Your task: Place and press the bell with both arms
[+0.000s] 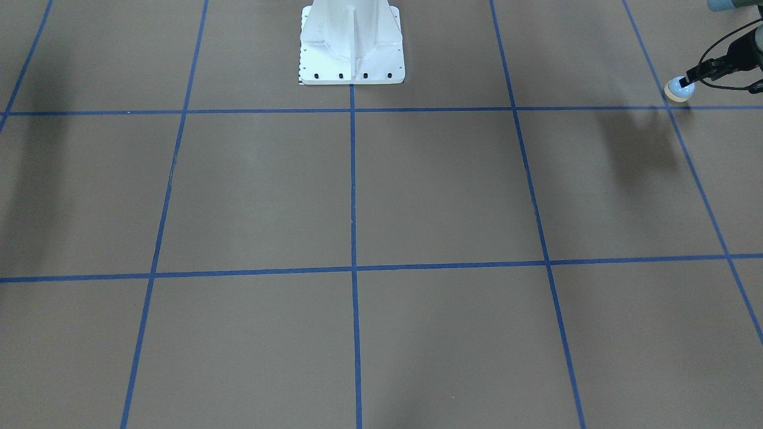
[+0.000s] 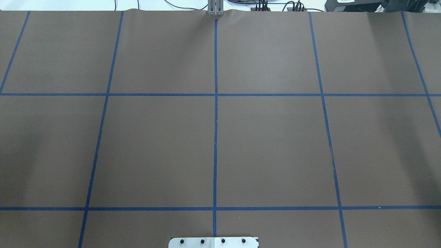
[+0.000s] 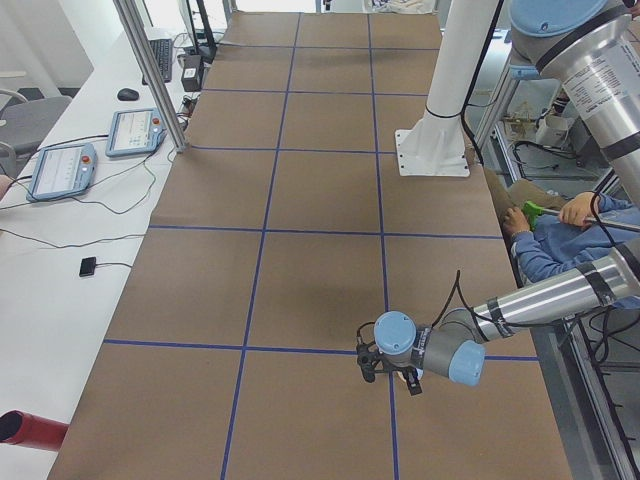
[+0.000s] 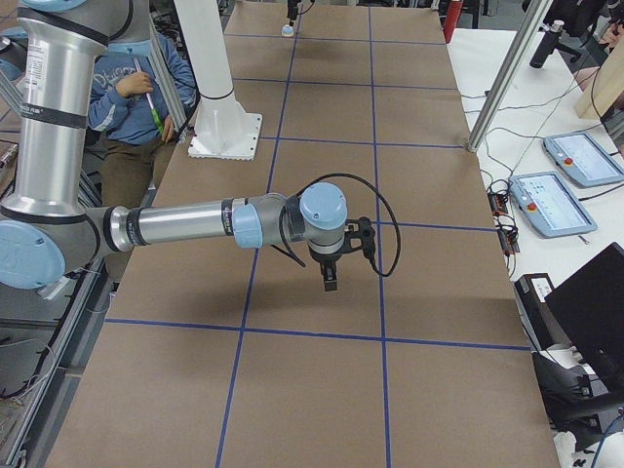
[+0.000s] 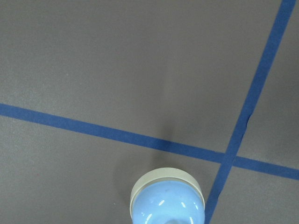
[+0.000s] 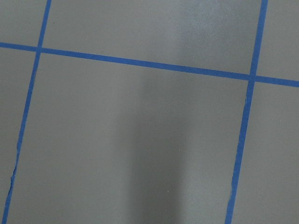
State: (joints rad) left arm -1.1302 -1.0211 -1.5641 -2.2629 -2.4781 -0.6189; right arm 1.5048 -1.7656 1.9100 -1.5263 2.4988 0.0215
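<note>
The bell [image 1: 678, 90], a small light-blue dome with a cream base ring, rests beneath my left gripper [image 1: 690, 77] at the far right of the front-facing view, on the brown table, near a crossing of blue tape lines. The left gripper is open above it. The bell fills the bottom edge of the left wrist view [image 5: 167, 198] and shows small and far in the right side view [image 4: 288, 31]. My right gripper [image 4: 330, 278] points down above the table on my right side. It shows only in the right side view, and it is open.
The white fixed pedestal [image 1: 351, 47] stands at the robot's side of the table. Blue tape lines [image 2: 215, 113] divide the brown surface into squares. A seated person [image 4: 136, 93] is beside the pedestal. Tablets [image 4: 551, 203] and cables lie along the operators' side.
</note>
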